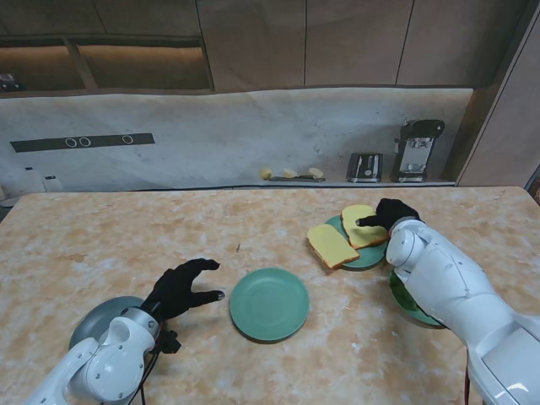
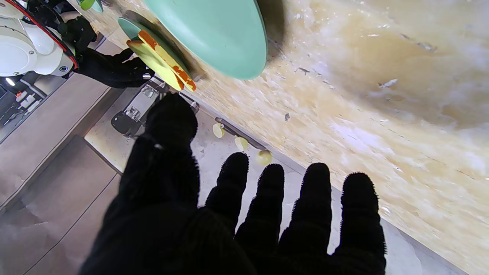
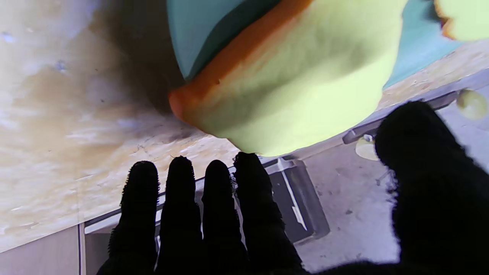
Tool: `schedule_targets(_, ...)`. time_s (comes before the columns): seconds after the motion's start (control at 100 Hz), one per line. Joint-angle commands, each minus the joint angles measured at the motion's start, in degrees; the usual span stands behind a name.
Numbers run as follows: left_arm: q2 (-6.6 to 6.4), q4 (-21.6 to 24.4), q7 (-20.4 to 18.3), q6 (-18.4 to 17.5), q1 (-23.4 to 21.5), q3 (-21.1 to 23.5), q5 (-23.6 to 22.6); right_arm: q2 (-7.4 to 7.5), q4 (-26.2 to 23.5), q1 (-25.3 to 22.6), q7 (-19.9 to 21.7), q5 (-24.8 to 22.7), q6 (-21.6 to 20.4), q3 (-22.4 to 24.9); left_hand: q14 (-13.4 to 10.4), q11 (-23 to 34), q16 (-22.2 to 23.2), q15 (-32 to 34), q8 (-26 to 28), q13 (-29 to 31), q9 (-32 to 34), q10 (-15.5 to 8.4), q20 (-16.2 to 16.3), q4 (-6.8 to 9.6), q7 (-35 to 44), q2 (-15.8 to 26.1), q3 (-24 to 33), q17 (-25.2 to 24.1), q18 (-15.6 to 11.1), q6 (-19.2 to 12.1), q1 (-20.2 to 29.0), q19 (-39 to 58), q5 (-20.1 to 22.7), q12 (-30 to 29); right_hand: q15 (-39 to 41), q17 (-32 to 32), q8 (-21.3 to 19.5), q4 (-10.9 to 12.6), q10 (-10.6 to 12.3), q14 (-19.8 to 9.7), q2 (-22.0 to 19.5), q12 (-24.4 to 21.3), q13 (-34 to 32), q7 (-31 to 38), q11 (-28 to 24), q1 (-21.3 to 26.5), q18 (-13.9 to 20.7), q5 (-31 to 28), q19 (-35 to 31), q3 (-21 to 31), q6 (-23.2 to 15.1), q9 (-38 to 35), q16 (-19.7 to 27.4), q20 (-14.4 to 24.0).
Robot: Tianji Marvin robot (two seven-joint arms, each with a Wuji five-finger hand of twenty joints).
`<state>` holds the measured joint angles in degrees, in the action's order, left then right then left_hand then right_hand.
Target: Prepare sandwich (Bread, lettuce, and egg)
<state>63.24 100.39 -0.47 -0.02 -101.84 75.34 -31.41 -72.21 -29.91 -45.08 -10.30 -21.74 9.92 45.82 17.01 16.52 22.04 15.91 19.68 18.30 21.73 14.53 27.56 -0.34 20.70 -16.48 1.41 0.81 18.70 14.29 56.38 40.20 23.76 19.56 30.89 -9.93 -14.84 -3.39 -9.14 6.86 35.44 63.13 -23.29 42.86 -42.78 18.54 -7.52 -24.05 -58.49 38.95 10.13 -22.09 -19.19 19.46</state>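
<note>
Two bread slices [image 1: 346, 237] on far plate [image 1: 369, 257]: light, soft, crushable. Right hand [image 1: 386, 214] spread over farther slice, gripping nothing; pinch crust edges. Left hand [image 1: 180, 288] open, idle.

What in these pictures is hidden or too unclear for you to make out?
- Dark green plate, stand view: the right arm covers most of it, so its contents are hidden.
- Grey dish, stand view: the left arm hides part of it.
- Right hand over the farther bread slice: whether the fingers touch it is unclear; the right wrist view does not settle it.
- Pale items on the back counter: too small to identify.
</note>
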Motion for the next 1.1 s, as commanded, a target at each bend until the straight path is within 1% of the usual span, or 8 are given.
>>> schedule_targets(0.0, -0.05, 0.0, -0.9, 0.3, 0.0, 0.1, -0.2, -1.11, 0.4, 0.5, 0.6, 0.1, -0.3, -0.5, -1.5, 0.2, 0.7, 0.6, 0.1, 1.3, 0.9, -1.6, 1.5, -0.5, -0.2, 1.8, -1.0, -0.2, 0.1, -0.9, 0.7, 1.0, 0.7, 0.7, 0.7, -0.4, 0.3, 1.5, -1.0, 0.4, 1.3, -42.3, -1.0, -0.2, 0.1, -2.4, -0.4, -0.8, -1.2, 0.5, 0.6, -0.9, -1.3, -0.5)
schedule_targets(0.09, -0.06, 0.0, -0.9, 0.4, 0.0, 0.1, -0.4, -1.89, 2.3, 1.3, -0.2, 0.7, -0.9, -1.1, -1.4, 0.3, 0.8, 0.7, 0.1, 1.4, 1.1, -1.5, 1.5, -0.5, 0.0, 1.8, -1.0, -0.2, 0.2, -0.9, 0.8, 1.1, 0.7, 0.7, 0.7, -0.3, 0.3, 1.5, -1.0, 0.3, 1.4, -42.3, -0.8, -0.3, 0.1, -2.6, -0.4, -0.7, -1.3, 0.7, 0.7, -0.8, -1.4, -0.6)
schedule_targets(0.34, -0.13, -0.1, -1.2, 0.5, 0.2, 0.0, -0.6, -2.74, 4.5, 1.9, -2.8, 0.8, -2.2, -1.3, -1.3, 0.4, 0.8, 0.8, 0.2, 1.6, 1.2, -1.5, 1.6, -0.52, 0.2, 1.7, -1.1, -0.1, 0.2, -0.9, 0.9, 1.2, 0.9, 0.7, 0.9, 0.3, 0.0, 1.5, -0.8, 0.0, 1.5, -41.9, -0.2, 0.0, -0.5, -2.5, -0.2, 1.4, -1.6, 1.0, 0.4, 0.2, -1.6, -0.6)
schedule_targets(0.5, -0.1, -0.3, -1.1, 0.3, 0.4, -0.1, -0.4, -3.09, 5.7, 2.4, -2.9, 0.9, -1.3, -1.8, -1.3, 0.3, 0.8, 0.8, 0.1, 1.6, 1.2, -1.5, 1.6, -0.51, 0.2, 1.7, -1.1, -0.2, 0.3, -0.9, 1.0, 1.1, 0.9, 0.7, 1.0, 0.5, 0.0, 1.5, -1.1, 0.2, 1.5, -41.9, 0.3, 0.1, -0.5, -2.1, 0.0, 2.1, -1.8, 0.9, 1.0, 0.8, -1.6, -0.7)
schedule_targets(0.61, -0.07, -0.4, -1.0, 0.3, 0.5, -0.2, -0.2, -3.26, 7.0, 2.9, -2.9, 0.6, -1.7, -2.8, -1.3, 0.4, 0.8, 0.8, 0.1, 1.6, 1.3, -1.7, 1.6, -0.52, 0.2, 1.7, -1.2, -0.1, 0.3, -1.0, 1.0, 1.2, 0.9, 0.7, 1.1, 0.4, 0.0, 1.5, -1.1, 0.2, 1.5, -41.8, 0.5, 0.1, -0.6, -1.9, 0.1, 2.3, -1.9, 0.8, 1.1, 1.0, -1.7, -0.6)
schedule_targets(0.83, -0.1, -0.4, -1.2, 0.5, 0.5, -0.3, -0.2, -4.41, 9.8, 4.0, -3.1, 1.3, -1.2, -3.8, -1.3, 0.4, 0.7, 0.7, 0.1, 1.6, 1.4, -1.5, 1.7, -0.5, 0.2, 1.6, -1.2, -0.1, 0.3, -1.1, 1.1, 1.1, 0.9, 0.7, 1.2, 0.4, 0.0, 1.4, -1.4, 0.4, 1.5, -41.8, 0.7, 0.2, -0.8, -1.3, 0.2, 2.4, -2.1, 0.5, 1.8, 1.1, -1.7, -0.6)
schedule_targets(1.0, -0.11, -0.4, -1.2, 0.5, 0.6, -0.2, -0.3, -5.15, 11.5, 4.6, -3.2, 1.6, -1.1, -4.4, -1.3, 0.3, 0.8, 0.8, 0.1, 1.6, 1.3, -1.6, 1.7, -0.5, 0.3, 1.6, -1.2, -0.1, 0.3, -1.0, 1.1, 1.1, 0.9, 0.7, 1.4, -0.4, 0.1, 1.5, -2.0, 0.9, 1.0, -41.8, 0.3, 0.1, -0.8, -3.2, 0.4, 2.0, -2.6, 0.3, 2.4, 0.8, -1.8, -0.5)
schedule_targets(1.09, -0.11, -0.5, -1.2, 0.4, 0.6, -0.3, -0.4, -5.49, 11.8, 4.6, -2.6, 2.2, -0.3, -4.1, -1.4, 0.3, 0.8, 0.8, 0.1, 1.6, 1.2, -1.6, 1.7, -0.51, 0.2, 1.7, -1.2, -0.1, 0.3, -1.0, 1.0, 1.1, 0.8, 0.7, 1.6, -0.8, 0.1, 1.5, -2.3, 1.3, 1.1, -41.9, 0.0, 0.1, -0.7, -4.1, 0.3, 1.5, -2.8, 0.9, 2.8, 0.4, -1.8, -0.4)
